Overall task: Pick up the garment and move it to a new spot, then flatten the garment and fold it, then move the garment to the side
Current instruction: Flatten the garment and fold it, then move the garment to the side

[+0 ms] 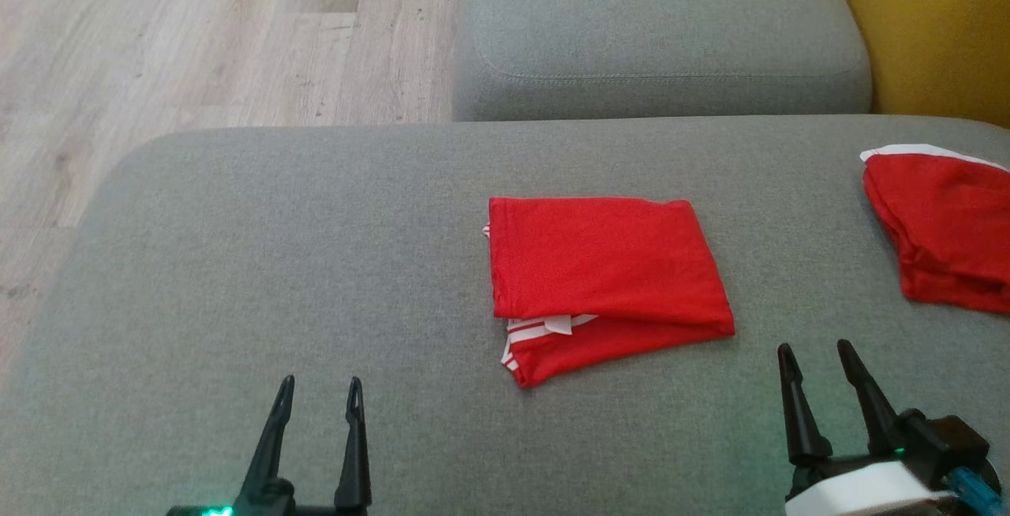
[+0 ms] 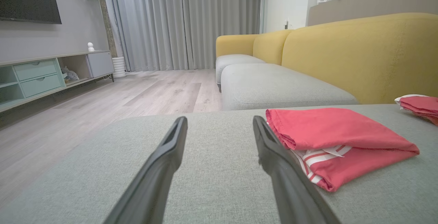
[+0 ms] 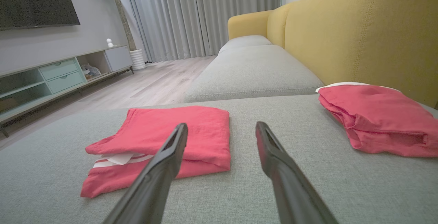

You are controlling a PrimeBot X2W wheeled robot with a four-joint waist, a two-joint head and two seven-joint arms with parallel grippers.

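A folded red garment [image 1: 604, 279] with white stripes at its near edge lies in the middle of the grey sofa cushion [image 1: 276, 263]. The left wrist view has the garment [image 2: 338, 141] just right of my fingers, and the right wrist view has the garment [image 3: 164, 138] to the left. My left gripper [image 1: 319, 390] hovers open at the lower left, well clear of it. My right gripper [image 1: 817, 352] stands open at the lower right, a short way off the garment's right corner. Nothing sits between either pair of fingers.
A second red garment [image 1: 943, 228] with a white edge lies folded at the cushion's far right. Another grey seat cushion [image 1: 663, 35] is beyond, with the yellow backrest [image 1: 939, 19] to the right. Wooden floor [image 1: 197, 43] lies to the left.
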